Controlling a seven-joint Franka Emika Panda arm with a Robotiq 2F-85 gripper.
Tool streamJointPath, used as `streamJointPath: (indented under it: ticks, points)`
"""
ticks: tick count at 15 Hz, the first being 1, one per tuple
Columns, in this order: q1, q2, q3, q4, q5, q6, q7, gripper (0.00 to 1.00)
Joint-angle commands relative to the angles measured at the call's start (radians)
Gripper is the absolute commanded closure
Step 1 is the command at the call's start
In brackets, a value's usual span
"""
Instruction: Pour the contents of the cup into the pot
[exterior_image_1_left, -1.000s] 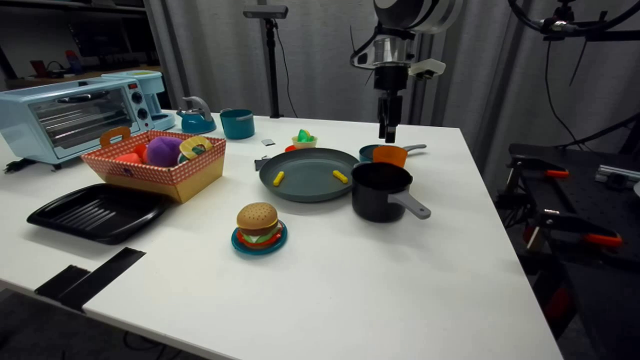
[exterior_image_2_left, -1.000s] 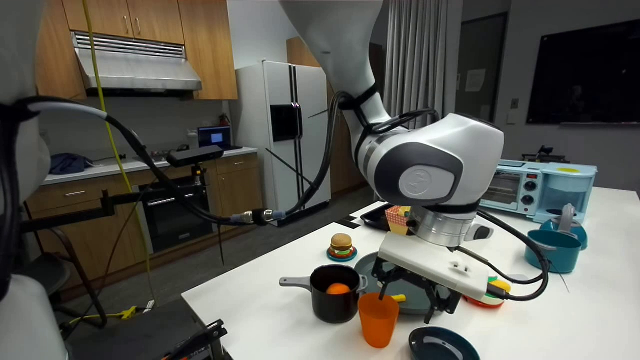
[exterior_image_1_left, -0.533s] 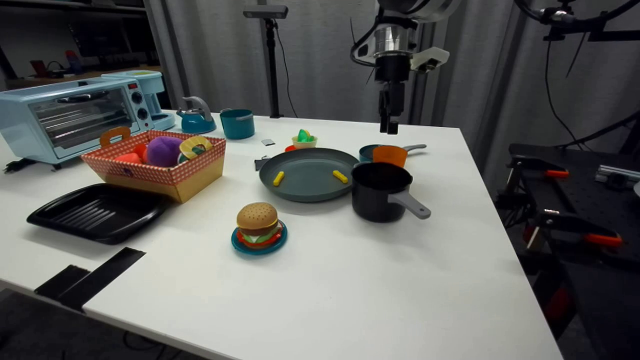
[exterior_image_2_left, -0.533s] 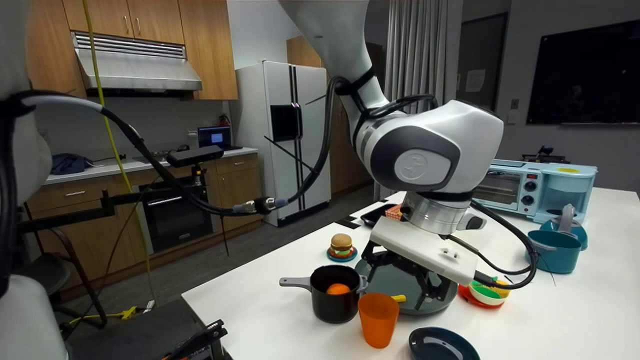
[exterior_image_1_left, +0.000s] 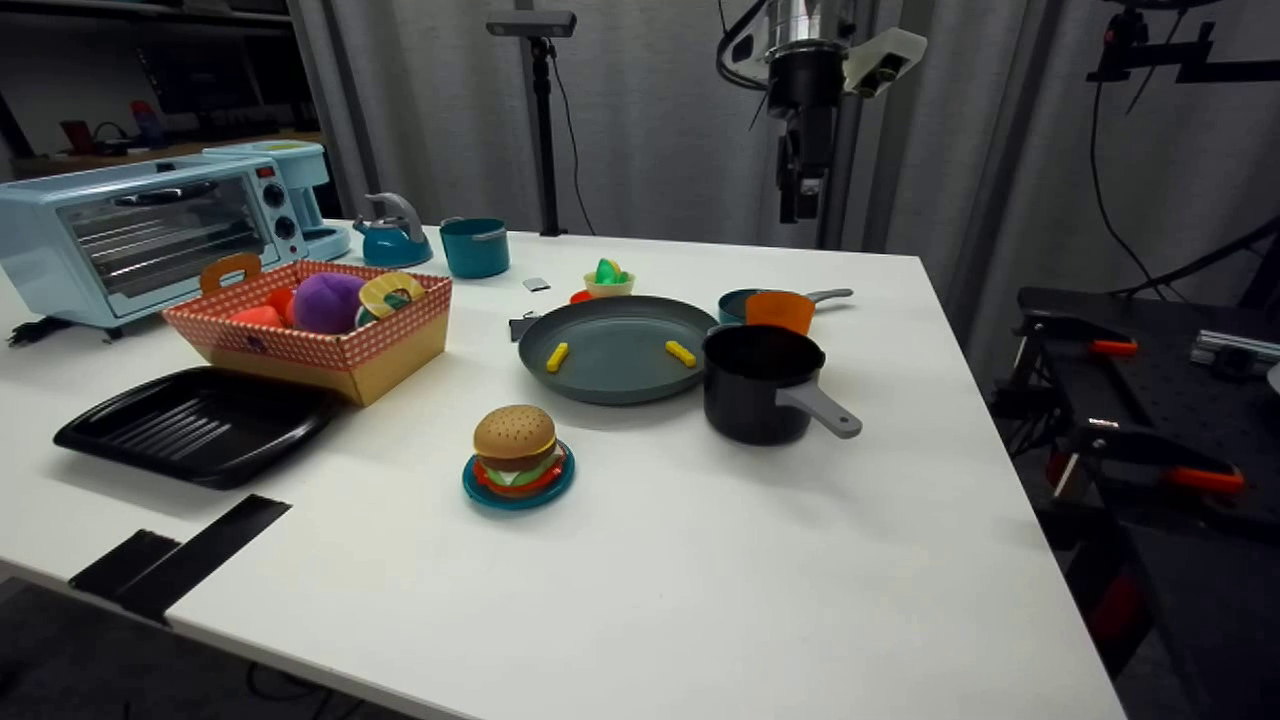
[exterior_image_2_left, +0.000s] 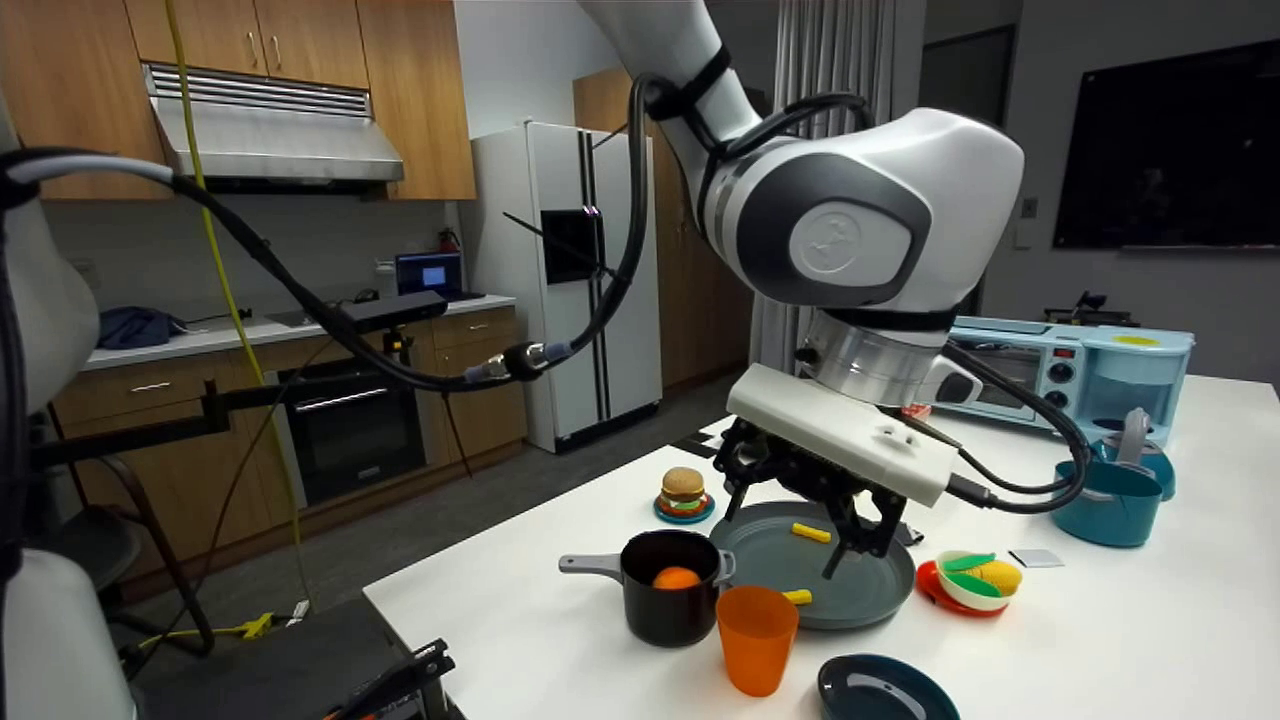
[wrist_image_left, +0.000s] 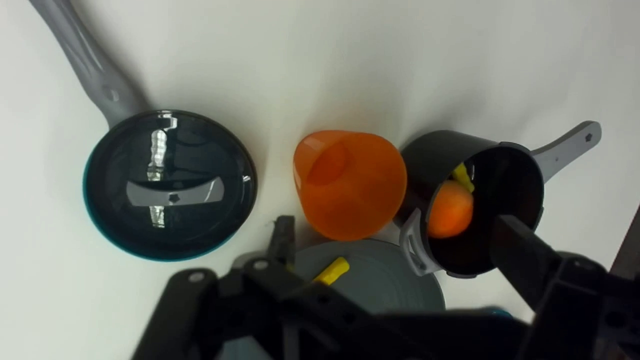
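On the white table (exterior_image_1_left: 640, 600), we see the orange cup (exterior_image_2_left: 757, 650) standing upright just beside the black pot (exterior_image_2_left: 668, 615). In the wrist view, it sits between the pot and a small blue pan (wrist_image_left: 115, 167), and we find an orange ball (wrist_image_left: 450, 210) and something yellow (wrist_image_left: 463, 176) inside the pot. Above the table, our gripper (exterior_image_2_left: 778, 546) hangs with its jaws spread apart.

The pot (exterior_image_1_left: 752, 400) hides the base of the cup (exterior_image_1_left: 780, 311) here in an exterior view! In the wrist view the blurred gripper (wrist_image_left: 394, 225), cut off below, partly masks the grey pan (wrist_image_left: 395, 282)!
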Motion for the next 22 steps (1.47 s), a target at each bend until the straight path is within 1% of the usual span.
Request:
streamJointPath:
  ticks: [1, 4, 7, 12, 18, 19, 22]
  points:
    - [0.065, -0.077, -0.041, -0.055, -0.114, -0.017, 0.138, 0.0]
    - [0.103, -0.111, -0.045, -0.074, -0.224, -0.018, 0.25, 0.0]
    - [0.13, -0.155, -0.038, -0.096, -0.285, -0.018, 0.317, 0.0]
    - [0.153, -0.246, -0.038, -0.142, -0.241, -0.012, 0.286, 0.0]
    - [0.17, -0.317, -0.05, -0.186, -0.229, -0.003, 0.285, 0.0]
    - [0.171, -0.251, -0.051, -0.14, -0.245, -0.004, 0.289, 0.0]
    - [0.177, -0.272, -0.055, -0.155, -0.245, -0.004, 0.289, 0.0]
